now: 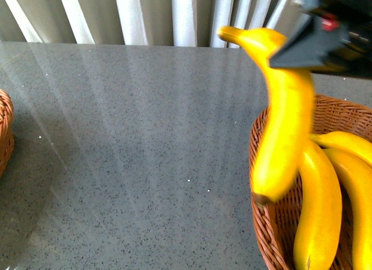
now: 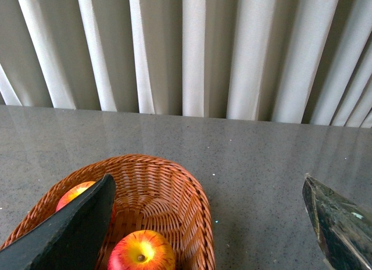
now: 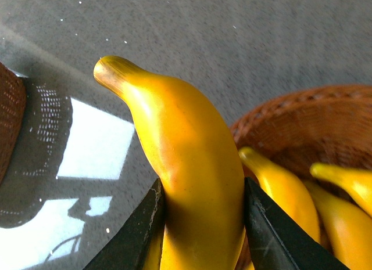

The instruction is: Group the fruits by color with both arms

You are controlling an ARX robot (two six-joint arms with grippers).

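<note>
Right side, near edge of the counter [image 1: 133, 154]: wicker basket [image 1: 264, 235] sits at the near right corner, partly out of frame. Three bananas [image 1: 318, 218] lie inside it, side by side, lengthwise toward the near edge; the outer one [image 1: 359, 200] is cut by the frame.

Just above the basket's inner rim: a fourth banana [image 1: 285, 130] hangs nearly upright, lower tip over the rim, upper stem end pointing toward the far edge. The right claw [image 1: 322, 40] grips its upper part. Right wrist view confirms it: the held banana [image 3: 192, 177] is pinched between the two black fingers [image 3: 273, 235], pressed on both flanks, free of the basket [image 3: 302, 116] below. Three resting bananas [image 3: 285, 189] show under it.

Left side: only a sliver of the second basket [image 1: 4, 130] shows at the counter's left edge in the front view. Left wrist view looks down into that basket [image 2: 168, 177]. Two apples inside: one red-yellow apple [image 2: 141, 251], stem up, toward the nearer wall; the other apple [image 2: 74, 193] half hidden behind a finger. The left claw [image 2: 215, 223] hangs over this basket, fingers [image 2: 75, 229] spread wide apart, nothing between them.

Far: bare grey speckled counter runs to the far edge, pale pleated curtains [image 2: 192, 49] behind it.
</note>
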